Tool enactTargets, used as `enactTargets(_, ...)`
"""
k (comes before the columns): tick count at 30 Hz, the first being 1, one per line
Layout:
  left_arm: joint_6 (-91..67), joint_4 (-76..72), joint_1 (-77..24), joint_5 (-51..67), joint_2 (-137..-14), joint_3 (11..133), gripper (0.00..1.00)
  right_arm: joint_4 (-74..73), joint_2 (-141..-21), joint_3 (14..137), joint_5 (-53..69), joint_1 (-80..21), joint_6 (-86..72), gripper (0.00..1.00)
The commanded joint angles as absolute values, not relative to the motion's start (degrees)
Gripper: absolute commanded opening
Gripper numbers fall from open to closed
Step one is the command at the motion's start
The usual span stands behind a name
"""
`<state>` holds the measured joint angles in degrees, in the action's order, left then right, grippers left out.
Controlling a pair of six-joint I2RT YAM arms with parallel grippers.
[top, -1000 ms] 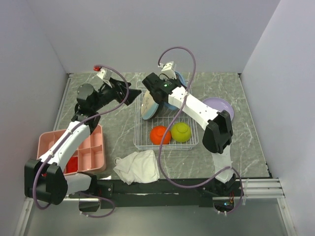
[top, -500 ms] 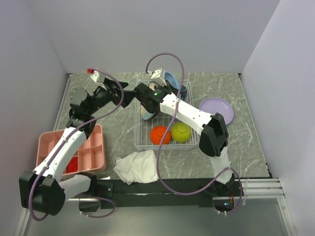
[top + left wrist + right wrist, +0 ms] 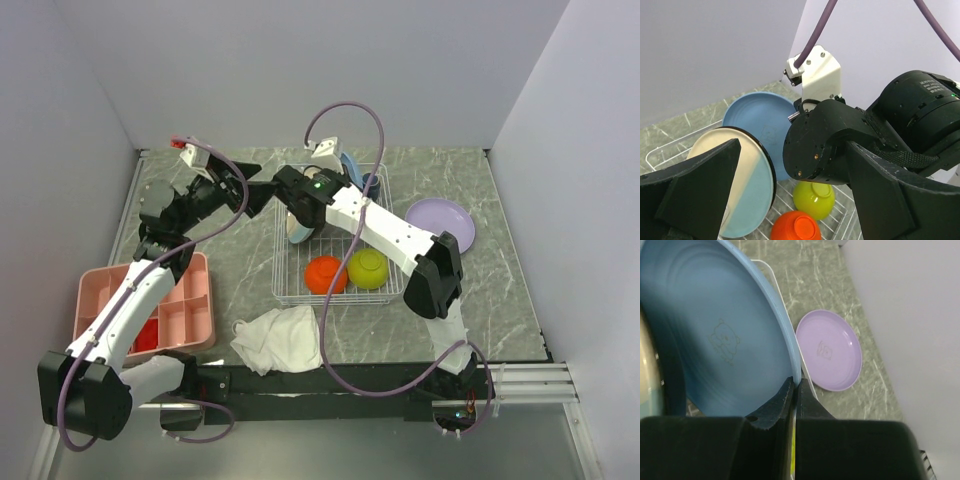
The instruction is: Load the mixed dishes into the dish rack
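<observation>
Pinching the blue plate upright, right fingers seemingly mean to slot it between rack prongs (left fingers gape wide, empty).

dish rack: white wire | light-blue plate: smooth plastic | white cloth: soft fabric | table: marbled, matt

Found the left gripper and the right gripper by the far end of the dish rack.
Found the big plate on edge inside the rack, straight ahead of the left gripper, with the rear plate upright just behind it and the right gripper at that plate's rim. Saw the first bowl and the second bowl side by side in the rack's near end, past the big plate from the left gripper. Noted the lone plate flat on the table outside the rack, right of the right gripper; cloth and divided tray well back toward the arm bases.
</observation>
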<state>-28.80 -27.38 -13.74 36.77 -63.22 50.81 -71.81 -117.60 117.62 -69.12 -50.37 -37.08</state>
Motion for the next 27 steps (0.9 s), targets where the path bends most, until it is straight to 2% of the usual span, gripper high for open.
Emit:
enactTargets(1,-28.57,-26.37,-14.15,34.54,-65.04,52.29,0.91,-71.19,-117.95,119.45,-55.72,-55.9,-43.06,0.0)
enactTargets(14,-28.13,-21.54,-14.06,34.37,-65.74,55.55,0.91,-76.72,-125.59,128.14,-54.23,-57.74,-52.73,0.0)
enactTargets(19,-29.09,-21.62,-14.15,35.07,-65.74,55.46,0.91,-79.19,-123.14,124.46,-51.77,-59.06,-56.6,0.0)
enactTargets(27,-29.09,-20.92,-14.15,35.16,-66.44,56.77,0.91,-82.35,-123.13,125.16,-50.97,-63.1,-64.06,0.0)
